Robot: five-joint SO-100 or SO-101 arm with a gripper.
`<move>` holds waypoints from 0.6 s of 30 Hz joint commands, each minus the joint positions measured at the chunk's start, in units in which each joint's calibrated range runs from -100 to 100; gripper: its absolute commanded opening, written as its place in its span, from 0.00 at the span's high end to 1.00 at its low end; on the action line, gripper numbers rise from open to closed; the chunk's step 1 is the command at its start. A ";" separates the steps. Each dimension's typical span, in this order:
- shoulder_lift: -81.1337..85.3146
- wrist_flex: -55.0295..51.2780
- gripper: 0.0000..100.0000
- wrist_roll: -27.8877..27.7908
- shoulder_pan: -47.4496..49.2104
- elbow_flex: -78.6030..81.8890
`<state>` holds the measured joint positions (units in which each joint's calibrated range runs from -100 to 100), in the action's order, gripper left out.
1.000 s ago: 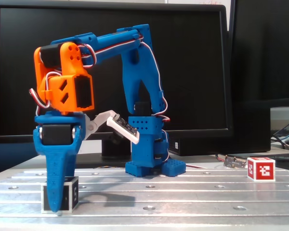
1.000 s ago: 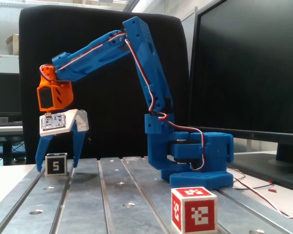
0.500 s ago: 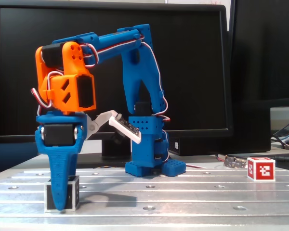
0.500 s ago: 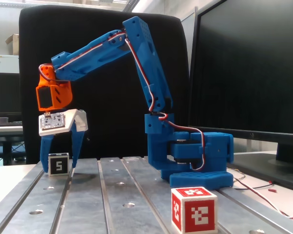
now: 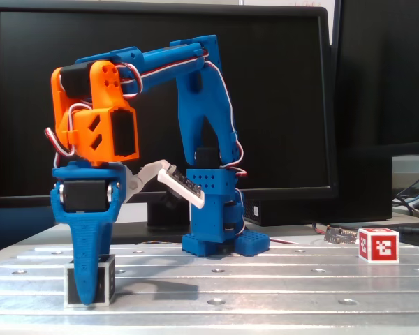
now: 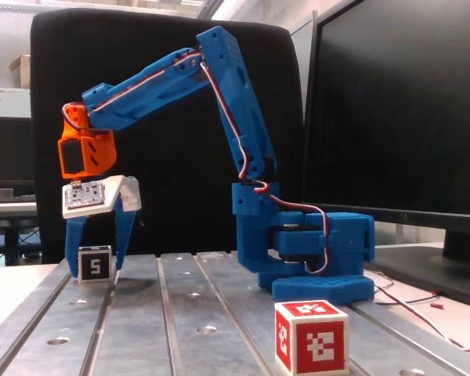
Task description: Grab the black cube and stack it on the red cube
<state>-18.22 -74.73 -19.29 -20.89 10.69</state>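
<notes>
Closed in from a wide straddle: gripper (image 6: 94,266) now closer around the black cube (image 6: 95,264), nudged slightly sideways yet resting on the metal table (image 6: 219,321). Fingers must still close before lifting toward the red cube (image 6: 311,337), well apart.

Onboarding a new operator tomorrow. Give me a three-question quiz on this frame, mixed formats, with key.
1. True or false: the small black cube with white edges and a numeral 5 already sits on the small red cube with a white symbol.
2. In both fixed views, where do the fingers of the blue two-finger gripper stand? A) on either side of the black cube B) above the red cube C) raised over the blue arm base
3. Fill in: both cubes rest on the grooved ____ table.

Key: 1 false; 2 A; 3 metal.
</notes>
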 commanded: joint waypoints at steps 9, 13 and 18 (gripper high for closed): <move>0.68 -0.64 0.78 -0.02 0.25 -3.41; 0.60 -2.95 0.78 -0.12 1.58 -5.94; 0.60 -3.89 0.78 0.19 2.99 -7.21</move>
<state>-18.22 -78.08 -19.29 -18.15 5.62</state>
